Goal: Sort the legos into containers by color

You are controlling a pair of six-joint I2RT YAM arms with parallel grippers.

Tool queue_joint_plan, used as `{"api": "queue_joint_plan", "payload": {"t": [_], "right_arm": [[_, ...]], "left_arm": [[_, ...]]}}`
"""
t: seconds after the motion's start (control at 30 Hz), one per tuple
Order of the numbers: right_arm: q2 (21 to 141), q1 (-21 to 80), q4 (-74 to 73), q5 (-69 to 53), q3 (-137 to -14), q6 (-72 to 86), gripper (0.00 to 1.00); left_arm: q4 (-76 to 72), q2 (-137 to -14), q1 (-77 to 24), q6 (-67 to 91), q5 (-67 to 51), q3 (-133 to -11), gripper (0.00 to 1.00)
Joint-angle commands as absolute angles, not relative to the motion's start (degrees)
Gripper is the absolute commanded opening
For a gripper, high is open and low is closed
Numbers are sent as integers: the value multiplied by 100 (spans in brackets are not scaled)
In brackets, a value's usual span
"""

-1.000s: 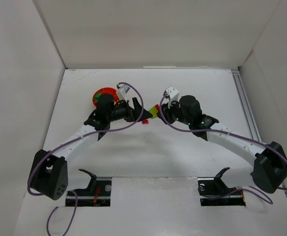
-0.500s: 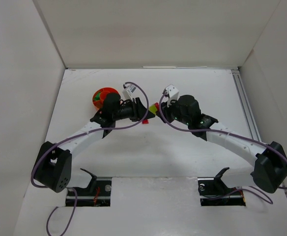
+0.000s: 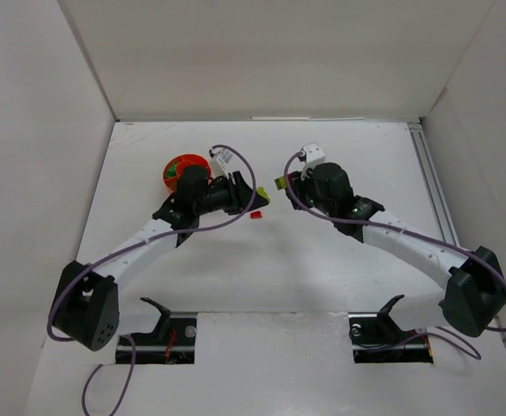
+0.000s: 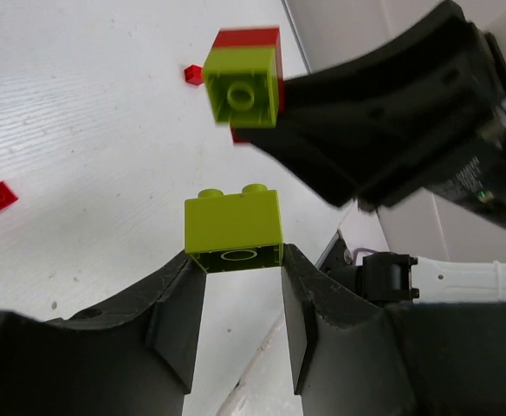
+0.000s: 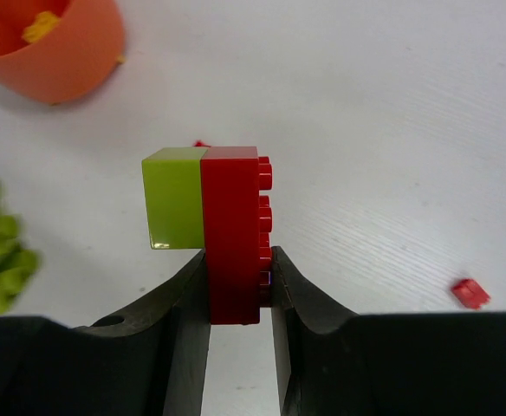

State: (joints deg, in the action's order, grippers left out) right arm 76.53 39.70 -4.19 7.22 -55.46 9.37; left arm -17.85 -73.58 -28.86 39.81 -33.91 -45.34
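My left pincer (image 4: 236, 273) is closed narrow on a lime brick (image 4: 233, 221) with two studs on top. It pinches the brick by its lower edge, with the white table (image 4: 80, 130) behind it. My right pincer (image 5: 236, 282) clamps a red brick (image 5: 231, 225), its studs facing sideways and a lime cube (image 5: 175, 198) stuck flush to its opposite face. The two loads are near each other but apart, mid-table. The orange bowl (image 5: 71, 61) sits beside my left wrist, with a yellow piece (image 5: 43, 26) inside. A small red brick (image 3: 255, 215) lies loose between my arms.
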Motion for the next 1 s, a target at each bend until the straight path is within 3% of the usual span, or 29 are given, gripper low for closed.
{"api": "queue_joint_plan", "payload": {"t": [0.0,0.27,0.6,0.97], "right_arm": [[7655,3727,-598,1283,-5801,1169,0],[7760,3586,-598,1002,-5801,835,0],[7813,3639,-598,694,-5678,492,0],[8235,3586,-843,949,-6073,387,0]], "left_arm": [[-1407,-6681,-2892,3850,-2998,-4430,0],[14,-6196,-2550,3735,-1970,-4438,0],[1020,-7549,-1407,3209,332,-6291,0],[1494,-8692,-844,2865,667,-7356,0]]}}
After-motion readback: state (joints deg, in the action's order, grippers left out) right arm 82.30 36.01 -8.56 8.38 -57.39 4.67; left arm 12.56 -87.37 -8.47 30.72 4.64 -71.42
